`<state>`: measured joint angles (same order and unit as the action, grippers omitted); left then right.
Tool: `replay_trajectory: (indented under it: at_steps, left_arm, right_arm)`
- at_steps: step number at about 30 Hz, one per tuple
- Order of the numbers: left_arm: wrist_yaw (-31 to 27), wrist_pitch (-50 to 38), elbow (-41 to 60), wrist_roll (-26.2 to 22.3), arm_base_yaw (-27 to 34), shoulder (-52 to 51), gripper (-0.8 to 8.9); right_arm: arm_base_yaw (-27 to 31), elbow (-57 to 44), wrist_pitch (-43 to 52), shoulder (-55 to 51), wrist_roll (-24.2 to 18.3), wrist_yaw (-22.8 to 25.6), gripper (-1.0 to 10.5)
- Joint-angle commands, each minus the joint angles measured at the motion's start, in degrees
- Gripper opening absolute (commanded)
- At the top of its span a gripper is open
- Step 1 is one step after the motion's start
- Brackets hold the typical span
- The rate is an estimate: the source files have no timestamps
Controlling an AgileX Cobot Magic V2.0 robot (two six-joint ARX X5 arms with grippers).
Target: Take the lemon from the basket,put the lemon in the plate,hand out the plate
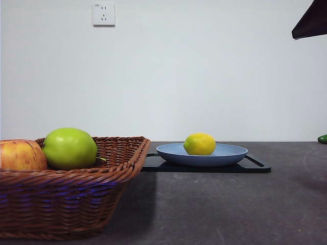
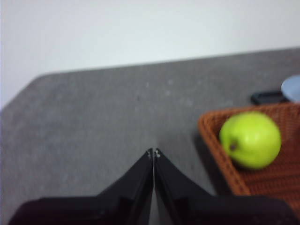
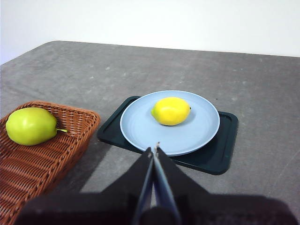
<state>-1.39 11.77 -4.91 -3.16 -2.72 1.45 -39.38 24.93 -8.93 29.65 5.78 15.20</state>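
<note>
The yellow lemon (image 1: 200,144) lies in the blue plate (image 1: 230,153), which sits on a flat black tray. In the right wrist view the lemon (image 3: 171,111) rests in the middle of the plate (image 3: 197,129). My right gripper (image 3: 154,151) is shut and empty, held above and in front of the plate's near rim. The brown wicker basket (image 1: 76,184) stands at the near left. My left gripper (image 2: 153,153) is shut and empty, over bare table beside the basket (image 2: 276,183).
A green pear (image 1: 69,148) and a red-yellow apple (image 1: 20,155) lie in the basket. The black tray (image 1: 255,167) lies under the plate. A dark arm tip (image 1: 311,23) shows at the top right corner. A small green thing (image 1: 322,138) sits at the far right edge.
</note>
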Motion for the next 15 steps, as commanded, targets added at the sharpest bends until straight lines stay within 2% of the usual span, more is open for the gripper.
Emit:
replay_trajectory:
  at_steps: [1, 15]
  left_arm:
    - [-0.1, -1.0, 1.3, 1.9, 0.7, -0.2, 0.09]
    - [0.2, -1.5, 4.6, 2.1, 2.2, -1.4, 0.09]
  right_arm:
    - [-0.4, 0.5, 0.8, 0.2, 0.3, 0.2, 0.0]
    - [-0.4, 0.5, 0.8, 0.2, 0.3, 0.2, 0.0]
